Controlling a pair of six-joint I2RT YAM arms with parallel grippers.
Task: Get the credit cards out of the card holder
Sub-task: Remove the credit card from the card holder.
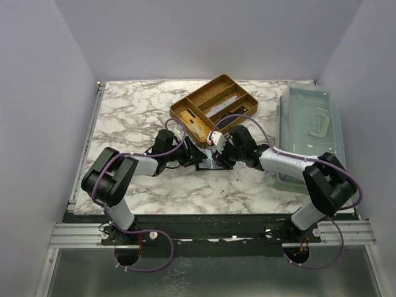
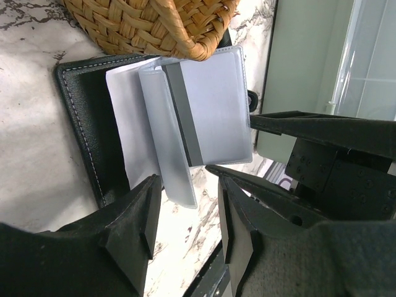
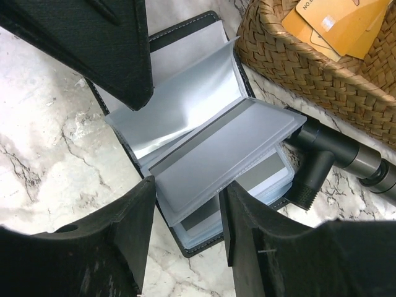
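Observation:
A black card holder (image 1: pixel 207 163) lies open on the marble table in front of the wicker tray. Its cover shows in the left wrist view (image 2: pixel 80 124) and its corner in the right wrist view (image 3: pixel 198 247). Its clear sleeves fan upward. Pale grey-blue credit cards (image 3: pixel 229 154) with dark stripes sit inside the sleeves, one also in the left wrist view (image 2: pixel 216 105). My left gripper (image 2: pixel 189 216) is open, with a sleeve's edge just above its jaws. My right gripper (image 3: pixel 185 216) is open, its jaws straddling the lower edge of a raised sleeve. Both grippers meet at the holder, the left (image 1: pixel 193 162) and the right (image 1: pixel 218 161).
A wicker divided tray (image 1: pixel 213 108) stands right behind the holder, close to both grippers (image 2: pixel 154 25). It holds orange cards (image 3: pixel 334 21). A clear plastic bin (image 1: pixel 309 130) stands at the right. The left arm's black finger (image 3: pixel 93 37) reaches over the holder's far half.

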